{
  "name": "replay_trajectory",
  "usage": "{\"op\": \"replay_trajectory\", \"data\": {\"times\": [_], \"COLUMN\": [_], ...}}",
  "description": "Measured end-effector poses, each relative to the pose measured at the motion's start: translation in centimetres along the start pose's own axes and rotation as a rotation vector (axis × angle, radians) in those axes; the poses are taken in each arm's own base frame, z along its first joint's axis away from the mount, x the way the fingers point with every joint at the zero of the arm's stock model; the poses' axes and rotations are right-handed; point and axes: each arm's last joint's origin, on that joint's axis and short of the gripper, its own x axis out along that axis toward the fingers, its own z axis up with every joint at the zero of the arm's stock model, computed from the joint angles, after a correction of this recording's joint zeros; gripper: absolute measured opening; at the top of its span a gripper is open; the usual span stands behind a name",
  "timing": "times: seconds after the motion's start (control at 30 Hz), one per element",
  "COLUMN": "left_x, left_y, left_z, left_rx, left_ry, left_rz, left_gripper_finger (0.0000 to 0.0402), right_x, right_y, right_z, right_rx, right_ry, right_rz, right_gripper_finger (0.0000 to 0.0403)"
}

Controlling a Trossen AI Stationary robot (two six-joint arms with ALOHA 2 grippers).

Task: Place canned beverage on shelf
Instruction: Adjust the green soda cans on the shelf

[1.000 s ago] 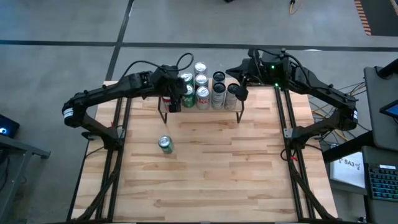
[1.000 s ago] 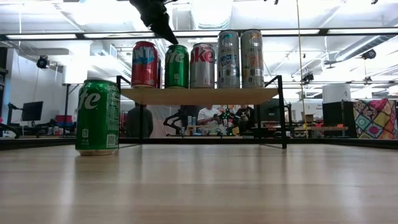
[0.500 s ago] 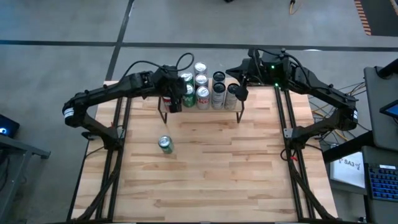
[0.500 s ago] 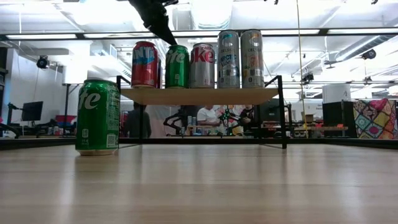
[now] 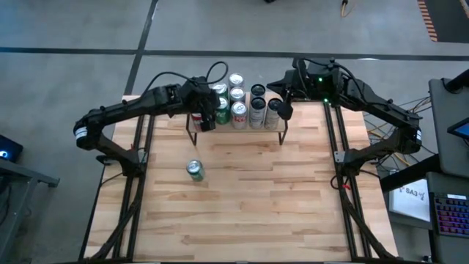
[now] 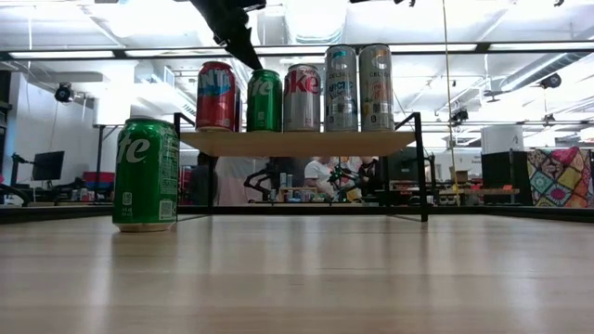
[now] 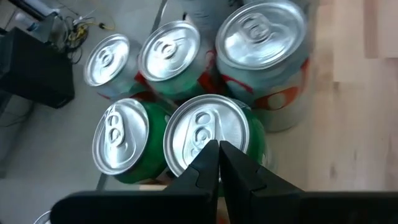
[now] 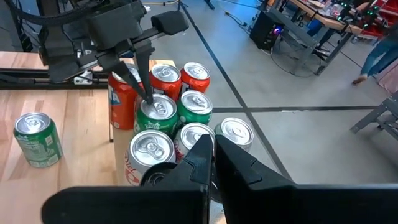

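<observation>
A green can [image 5: 194,170] stands upright on the tabletop, well apart from the can-laden light-wood shelf [image 6: 297,142].

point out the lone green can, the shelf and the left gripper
green can [image 6: 146,173]: low view, middle of its side
shelf [image 6: 297,142]: low view, front edge of the board
left gripper [image 7: 219,163]: left wrist view, between the shut fingertips

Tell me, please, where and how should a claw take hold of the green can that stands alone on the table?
Grip the green can around its round side wall, coming down from above with fingers either side. It stands upright with open table all around, so nothing blocks that approach.
</observation>
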Motion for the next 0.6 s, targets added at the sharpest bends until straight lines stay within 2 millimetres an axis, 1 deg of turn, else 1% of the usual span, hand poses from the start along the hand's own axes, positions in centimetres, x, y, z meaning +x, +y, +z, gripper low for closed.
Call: {"op": "replay_trajectory", "data": {"times": [0.47,0.6], "left_x": [0.24,-0.18], "left_y": [0.56,0.52], "left_z": [-0.16,-0.19], "left_rx": [-0.019,-0.003], "left_ry": [0.001,-0.011], "left_rz": [0.029,0.016], "left_gripper_finger": [0.0000,0.0000], "right_x": [0.00,0.00], "right_y": [0.01,0.02], "right_z": [-0.05,-0.08], "right_rx": [0.010,0.011], "right_ry": [0.005,0.008], "right_rz": [0.001,0.002], "right_gripper_finger": [0.0009,0.0009]}}
